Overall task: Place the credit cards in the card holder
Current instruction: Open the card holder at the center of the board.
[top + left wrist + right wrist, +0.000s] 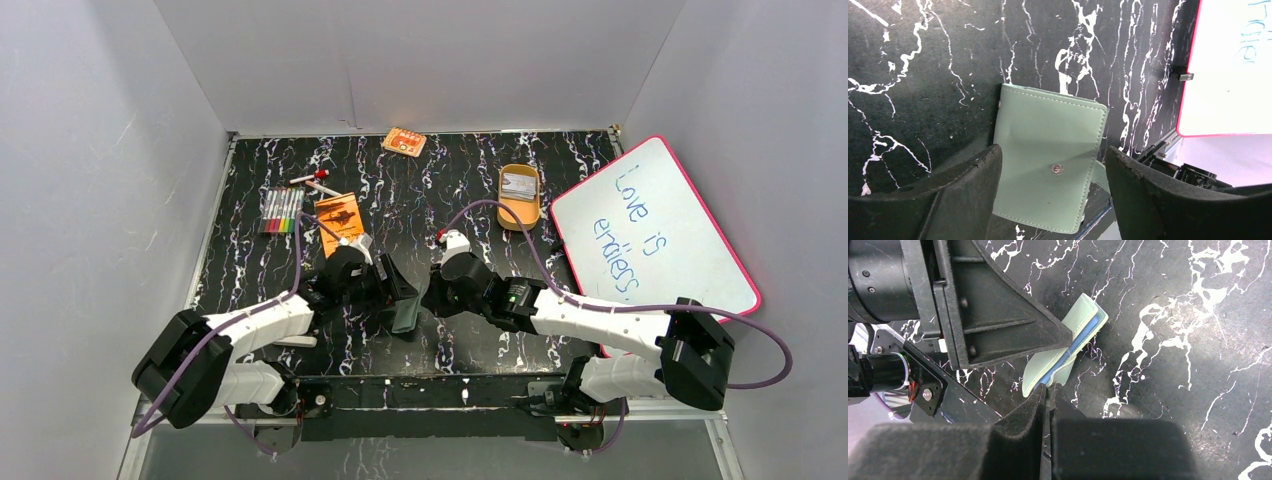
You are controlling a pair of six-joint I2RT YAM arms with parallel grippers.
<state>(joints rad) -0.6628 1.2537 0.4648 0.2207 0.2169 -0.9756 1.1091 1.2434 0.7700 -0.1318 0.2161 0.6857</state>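
The sage-green card holder [1048, 145] is folded shut, with its snap stud facing the left wrist camera. My left gripper [1050, 167] is open, one finger on either side of the card holder without touching it. In the right wrist view the card holder [1083, 320] shows edge-on, blue sleeves between its covers. My right gripper [1048, 390] is shut on its closure strap. From above, the card holder [405, 314] sits between the left gripper [390, 290] and the right gripper [433, 297]. A pale credit card [518, 183] lies in the tan oval tray [520, 212].
A whiteboard [655, 225] with a pink rim leans at the right. At the back left are a row of markers [281, 210] and an orange booklet [338, 215], and at the back wall an orange-and-white packet [404, 141]. The left arm's finger [998, 325] looms close in the right wrist view.
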